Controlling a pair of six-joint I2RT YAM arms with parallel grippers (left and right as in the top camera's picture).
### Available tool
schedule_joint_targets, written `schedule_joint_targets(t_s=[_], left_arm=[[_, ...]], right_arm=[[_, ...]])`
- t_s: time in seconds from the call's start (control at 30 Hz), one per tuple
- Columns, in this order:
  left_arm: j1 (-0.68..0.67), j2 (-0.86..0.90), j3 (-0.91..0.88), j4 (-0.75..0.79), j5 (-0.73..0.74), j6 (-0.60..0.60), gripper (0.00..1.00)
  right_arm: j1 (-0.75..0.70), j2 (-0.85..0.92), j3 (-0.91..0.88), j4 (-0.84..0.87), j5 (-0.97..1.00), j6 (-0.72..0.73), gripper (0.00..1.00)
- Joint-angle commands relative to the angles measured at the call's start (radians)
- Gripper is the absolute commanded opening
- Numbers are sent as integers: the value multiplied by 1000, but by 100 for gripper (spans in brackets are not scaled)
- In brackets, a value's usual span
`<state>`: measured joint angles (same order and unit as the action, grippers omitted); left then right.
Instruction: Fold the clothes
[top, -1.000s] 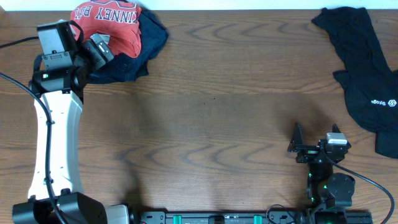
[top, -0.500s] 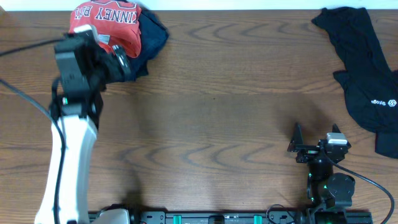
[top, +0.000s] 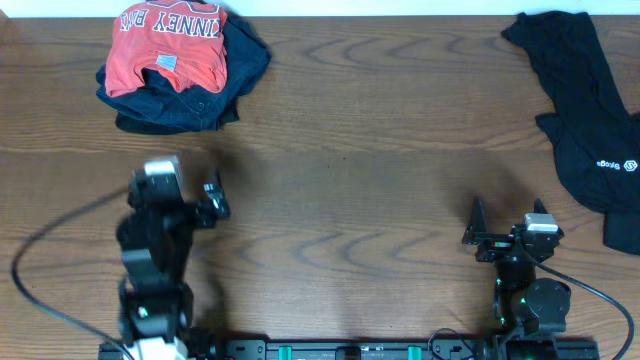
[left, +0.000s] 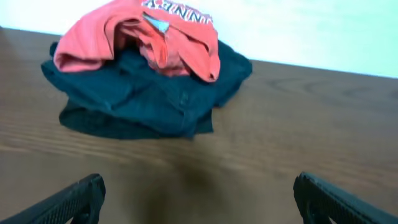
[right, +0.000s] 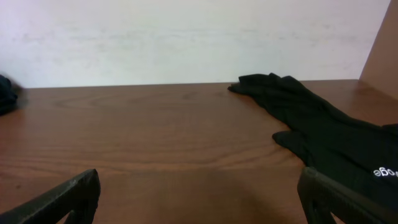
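Found right gripper (top: 508, 222) parked well to the right of the navy denim garment (top: 190, 100), jaws wide, holding nothing, unmoved. Found left gripper (left: 199, 186) pulled back to the near side of that garment, jaws wide, empty; a second ago hovered over its left part. Logged coral T-shirt (top: 165, 40) crumpled on top of the garment, toward its far side, unchanged. Judged folding not begun: still to lift off, spread flat, fold.

The coral-red T-shirt (top: 165, 45) bore chest lettering (top: 178, 20) reading roughly "KINNEY", while the black shirt's (top: 585, 120) small white logo (top: 617, 161) stayed illegible.
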<state>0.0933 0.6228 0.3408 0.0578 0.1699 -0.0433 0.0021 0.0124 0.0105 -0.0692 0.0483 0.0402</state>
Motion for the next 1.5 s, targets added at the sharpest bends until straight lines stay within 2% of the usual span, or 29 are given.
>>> schedule_joint_targets(t_s=[0.0, 0.17, 0.37, 0.73, 1.47], left_arm=[[-5, -140, -144, 74, 14, 21, 98], [-23, -306, -270, 105, 13, 21, 98], [-26, -434, -331, 95, 14, 21, 98], [-26, -583, -337, -119, 12, 21, 98], [-26, -618, -337, -110, 11, 21, 98]], right_arm=[[-10, -7, -5, -1, -4, -12, 99], [-10, -7, -5, -1, -4, -12, 99], [-10, -7, -5, -1, -4, -12, 99], [-10, -7, -5, -1, -4, -12, 99], [-10, -7, -5, -1, -4, -12, 99]])
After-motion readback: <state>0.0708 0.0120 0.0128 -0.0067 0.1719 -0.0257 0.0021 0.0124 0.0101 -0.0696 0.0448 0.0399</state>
